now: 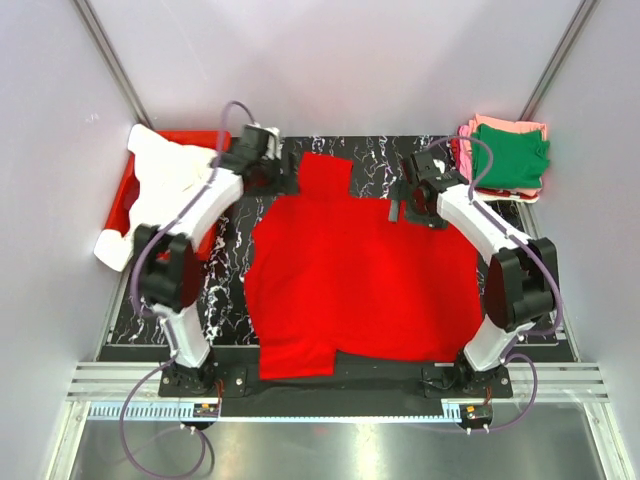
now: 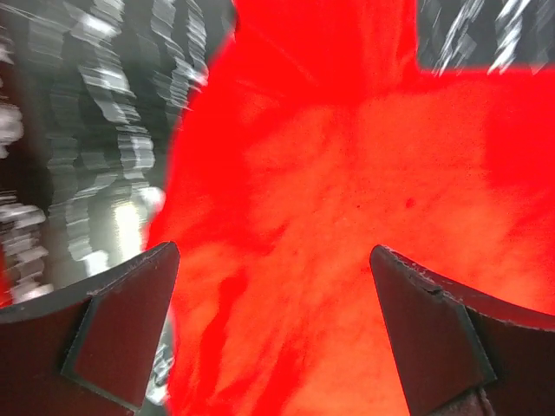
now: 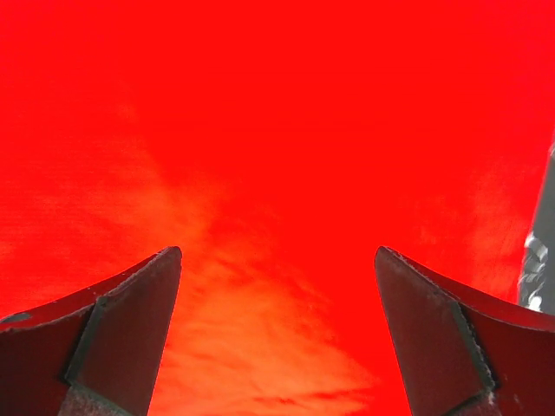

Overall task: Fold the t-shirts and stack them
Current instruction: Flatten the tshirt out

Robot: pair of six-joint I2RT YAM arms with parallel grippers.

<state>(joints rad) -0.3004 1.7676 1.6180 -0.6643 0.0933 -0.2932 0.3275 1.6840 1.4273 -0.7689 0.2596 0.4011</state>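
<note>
A bright red t-shirt [image 1: 365, 275] lies spread flat on the black marbled mat [image 1: 375, 160], one sleeve at the far left and one at the near left. My left gripper [image 1: 283, 175] is open over the shirt's far left edge; the red cloth [image 2: 347, 217] lies between its jaws. My right gripper [image 1: 400, 205] is open over the shirt's far right part; the red cloth [image 3: 277, 173] fills its view. A stack of folded shirts, green [image 1: 512, 158] on top and pink [image 1: 500, 124] beneath, sits at the far right. A white shirt [image 1: 165, 185] lies in the red bin.
A rigid red plastic bin [image 1: 190, 137] stands at the far left, on the mat's corner. Grey walls close in the back and sides. A metal rail [image 1: 330, 385] runs along the near edge by the arm bases.
</note>
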